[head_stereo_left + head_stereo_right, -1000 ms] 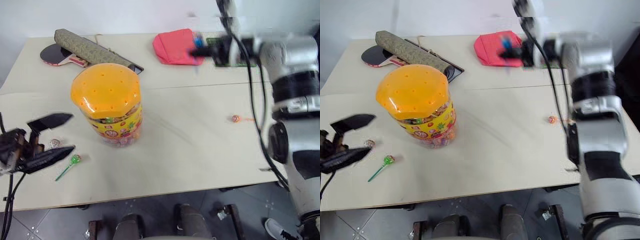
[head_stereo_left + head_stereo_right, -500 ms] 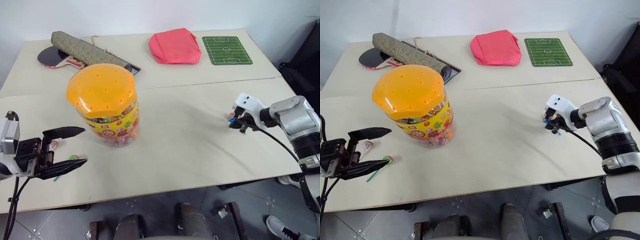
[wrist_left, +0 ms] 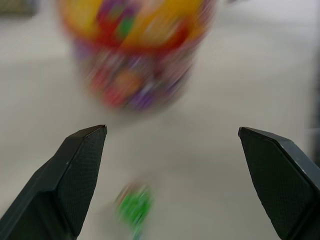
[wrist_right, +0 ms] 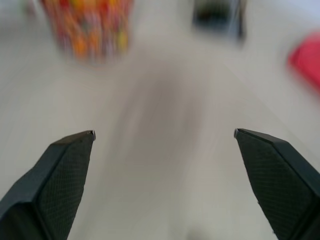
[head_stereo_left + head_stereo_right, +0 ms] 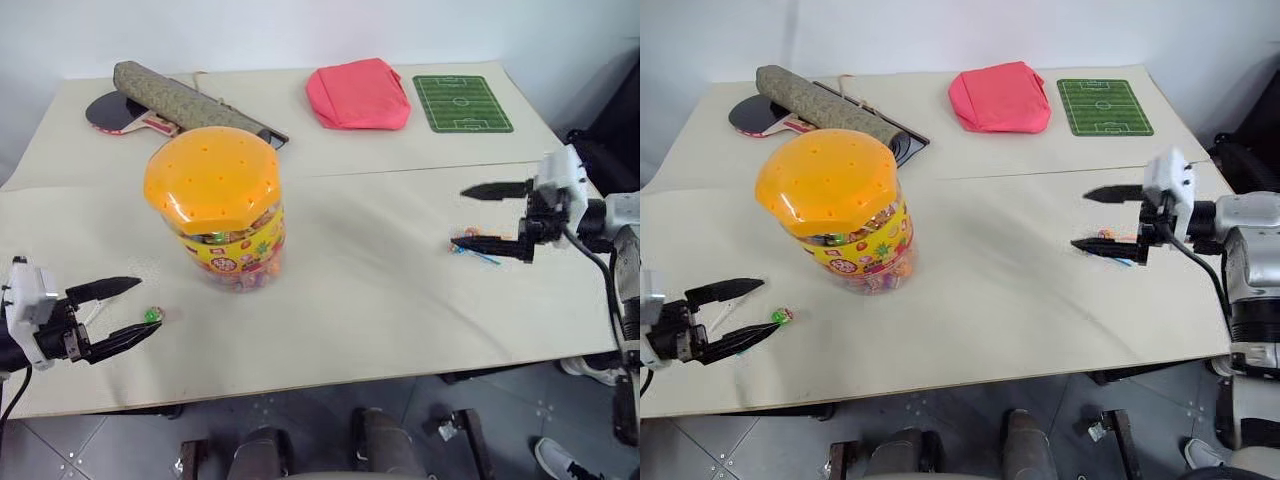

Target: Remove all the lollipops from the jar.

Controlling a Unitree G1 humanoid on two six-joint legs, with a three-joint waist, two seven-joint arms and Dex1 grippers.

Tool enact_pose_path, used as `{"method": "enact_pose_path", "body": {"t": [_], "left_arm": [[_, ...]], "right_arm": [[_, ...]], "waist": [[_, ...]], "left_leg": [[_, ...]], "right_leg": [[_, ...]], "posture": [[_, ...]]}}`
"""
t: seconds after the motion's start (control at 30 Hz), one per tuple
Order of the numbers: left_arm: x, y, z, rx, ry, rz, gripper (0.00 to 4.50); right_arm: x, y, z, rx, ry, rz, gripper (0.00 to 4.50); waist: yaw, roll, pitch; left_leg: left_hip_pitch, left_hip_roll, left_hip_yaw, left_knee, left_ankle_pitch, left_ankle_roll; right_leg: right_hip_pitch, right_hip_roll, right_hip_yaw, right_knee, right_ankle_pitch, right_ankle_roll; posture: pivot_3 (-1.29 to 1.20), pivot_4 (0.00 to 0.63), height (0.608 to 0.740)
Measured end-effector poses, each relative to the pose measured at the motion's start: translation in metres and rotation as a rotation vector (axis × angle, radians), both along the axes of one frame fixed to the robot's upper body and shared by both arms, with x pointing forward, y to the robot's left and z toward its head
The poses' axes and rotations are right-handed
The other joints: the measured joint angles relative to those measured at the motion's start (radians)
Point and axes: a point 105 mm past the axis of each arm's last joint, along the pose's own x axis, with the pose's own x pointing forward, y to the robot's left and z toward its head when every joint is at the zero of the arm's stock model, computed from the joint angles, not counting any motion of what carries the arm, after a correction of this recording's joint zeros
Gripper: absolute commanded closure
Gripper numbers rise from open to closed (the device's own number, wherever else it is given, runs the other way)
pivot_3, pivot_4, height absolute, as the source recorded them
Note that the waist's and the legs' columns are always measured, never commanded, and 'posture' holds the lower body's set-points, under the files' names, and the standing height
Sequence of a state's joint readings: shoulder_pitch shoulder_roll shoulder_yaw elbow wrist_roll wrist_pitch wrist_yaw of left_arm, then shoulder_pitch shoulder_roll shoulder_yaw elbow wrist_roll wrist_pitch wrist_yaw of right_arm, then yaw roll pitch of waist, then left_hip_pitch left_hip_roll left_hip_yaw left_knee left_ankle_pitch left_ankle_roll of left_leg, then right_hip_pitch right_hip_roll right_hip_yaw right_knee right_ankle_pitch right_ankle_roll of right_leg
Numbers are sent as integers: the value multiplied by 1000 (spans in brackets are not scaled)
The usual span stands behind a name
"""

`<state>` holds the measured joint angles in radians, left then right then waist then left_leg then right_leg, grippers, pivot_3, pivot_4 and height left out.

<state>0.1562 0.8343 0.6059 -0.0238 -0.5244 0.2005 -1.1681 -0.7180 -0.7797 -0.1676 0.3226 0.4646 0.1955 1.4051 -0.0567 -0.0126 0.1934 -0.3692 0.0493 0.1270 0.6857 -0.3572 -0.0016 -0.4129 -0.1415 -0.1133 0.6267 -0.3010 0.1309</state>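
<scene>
The jar (image 5: pixel 215 225), a clear tub with an orange holed lid and a yellow label, stands left of the table's middle with candies inside. A green-wrapped lollipop (image 5: pixel 152 316) lies on the table in front of it to the left, blurred in the left wrist view (image 3: pixel 134 206). My left gripper (image 5: pixel 148 303) is open near the front left edge, its fingertips on either side of that lollipop. At the right, an orange lollipop (image 5: pixel 1105 235) and one with a blue stick (image 5: pixel 484 258) lie on the table. My right gripper (image 5: pixel 457 216) is open and empty well above the table.
Along the back of the table lie a table tennis paddle (image 5: pixel 115 112), a rolled olive bundle (image 5: pixel 175 95), a pink pouch (image 5: pixel 357 92) and a small green football-pitch mat (image 5: pixel 461 102). A seam (image 5: pixel 400 170) crosses the tabletop.
My right gripper came down from the back of the table with a blue lollipop and opened; the lollipop now lies on the table. My left gripper sank towards the front left edge.
</scene>
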Motion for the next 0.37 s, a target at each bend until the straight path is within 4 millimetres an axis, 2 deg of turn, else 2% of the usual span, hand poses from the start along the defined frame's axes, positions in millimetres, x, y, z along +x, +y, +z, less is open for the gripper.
{"method": "enact_pose_path", "body": {"t": [0.07, 0.23, 0.37], "left_arm": [[4, 2, -6, 42, -26, 49, 0], [10, 3, -5, 74, -82, 155, 0], [6, -10, -4, 72, -127, 182, 0]], "right_arm": [[-7, 20, -5, 53, -37, 72, 14], [-29, 69, -60, 66, -29, 239, 14], [-26, 80, -72, 73, -136, 192, 14]], "waist": [[6, -2, -1], [32, -3, -2], [28, -3, -2]], "left_leg": [[-1, 0, -2, 1, 0, 0], [-2, -2, -3, 1, 0, 1], [-2, -2, -3, 4, -1, 2]], "right_leg": [[0, 0, -1, 1, 0, 0], [0, -3, -2, 1, 1, 1], [1, -3, -3, 1, 1, 1]], "posture": [[0, 150, 740], [0, 150, 740], [0, 150, 740]]}}
